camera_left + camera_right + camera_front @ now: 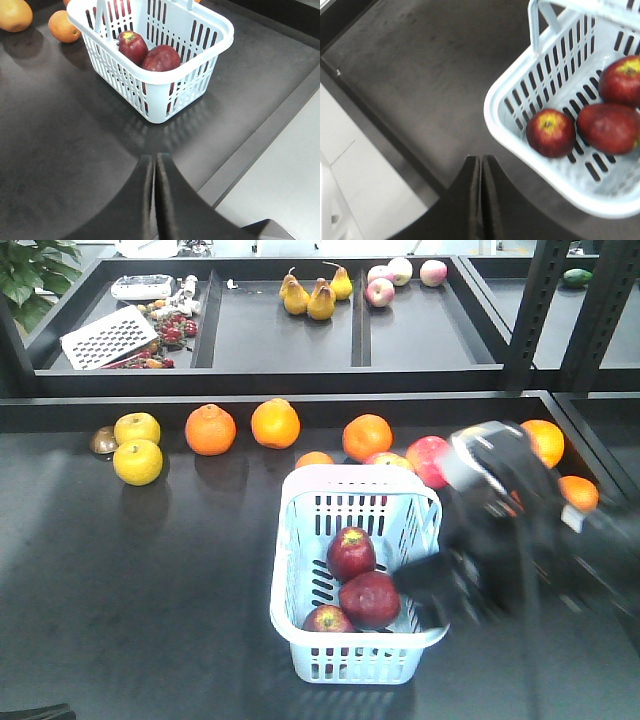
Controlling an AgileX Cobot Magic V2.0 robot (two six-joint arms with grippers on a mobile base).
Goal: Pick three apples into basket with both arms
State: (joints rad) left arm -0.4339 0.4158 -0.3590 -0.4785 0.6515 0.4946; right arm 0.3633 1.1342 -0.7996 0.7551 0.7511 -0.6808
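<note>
Oranges (275, 423) lined the bench's far edge behind the pale blue-white slotted plastic basket (300, 635), its long axis running front-to-back. Three dark red apples (351, 553) lay inside; left gripper (154, 190) and right gripper (480, 192) were both closed, empty.

1. The right arm (540, 530) comes in from the right side. It looks blurry.
2. The right gripper (481, 170) has its two fingers pressed together, holding nothing.
3. The left gripper (154, 172) is pressed together too, holding nothing.
</note>
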